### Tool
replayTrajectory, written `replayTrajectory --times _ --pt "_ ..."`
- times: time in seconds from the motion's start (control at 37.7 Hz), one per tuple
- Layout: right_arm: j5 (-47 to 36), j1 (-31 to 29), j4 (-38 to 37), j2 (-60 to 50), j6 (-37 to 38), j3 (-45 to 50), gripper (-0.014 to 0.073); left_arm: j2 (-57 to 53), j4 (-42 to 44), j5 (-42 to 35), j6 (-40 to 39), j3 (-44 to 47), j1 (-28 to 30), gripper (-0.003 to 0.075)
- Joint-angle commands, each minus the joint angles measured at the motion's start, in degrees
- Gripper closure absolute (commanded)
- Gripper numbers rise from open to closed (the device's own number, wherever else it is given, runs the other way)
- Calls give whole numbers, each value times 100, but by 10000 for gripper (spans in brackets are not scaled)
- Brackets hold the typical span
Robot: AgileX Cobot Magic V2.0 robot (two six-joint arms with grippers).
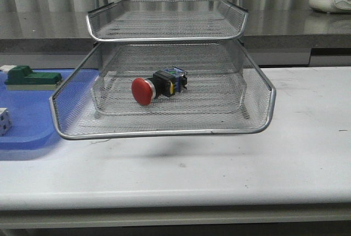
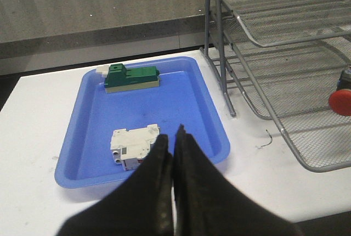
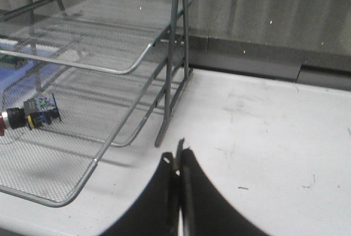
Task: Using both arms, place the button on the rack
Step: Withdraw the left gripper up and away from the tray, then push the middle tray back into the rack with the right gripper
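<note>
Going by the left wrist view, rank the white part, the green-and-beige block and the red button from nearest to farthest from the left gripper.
1. White part, in the blue tray, right beside the left gripper.
2. Green-and-beige block, at the tray's far end.
3. Red button, inside the wire rack.

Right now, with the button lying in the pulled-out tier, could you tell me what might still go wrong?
The button lies on its side in the rack's extended middle tier, so its round head could let it roll on the mesh if the tier is jolted or pushed in.

That tier juts far forward past the uprights, so an arm brushing its front rim might tip or shift the rack.

Both the left gripper and right gripper are shut and hold nothing.
</note>
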Motion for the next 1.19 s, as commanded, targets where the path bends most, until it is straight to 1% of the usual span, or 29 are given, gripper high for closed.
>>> replayTrajectory --times 0.0,0.08,0.16,0.27,0.29,0.48,0.58,0.66,0.72,0.82,0.95,1.17 --pt "-458 22 85 862 -10 -550 703 65 -107 -465 -49 -133 12 739" --pt "-351 201 85 1477 -10 -891 703 65 -107 -465 -49 -133 12 739" --pt "-291 584 85 2010 -10 -1164 703 65 -107 -465 -49 -133 12 739" --pt "-298 1310 91 2638 -10 -1416 703 65 -107 -465 -49 -133 12 739" --pt "-308 1607 95 2859 -10 -1485 703 65 -107 -465 -49 -133 12 739" --pt "-416 3128 104 4039 -10 -1820 703 65 -107 -465 -49 -133 12 739" --pt "-589 3864 104 4768 -10 -2006 703 65 -107 -465 -49 -133 12 739" --pt "-692 4211 104 5224 -10 -2126 703 65 -107 -465 -49 -133 12 739" --pt "-757 4361 104 5510 -10 -2214 703 65 -107 -465 -49 -133 12 739" --pt "-848 4456 104 5995 -10 -2397 703 65 -107 -465 -49 -133 12 739" --pt "-983 4424 48 6503 -10 -2648 703 65 -107 -465 -49 -133 12 739" --pt "-1061 4250 -154 7014 -10 -2991 703 65 -107 -465 -49 -133 12 739"
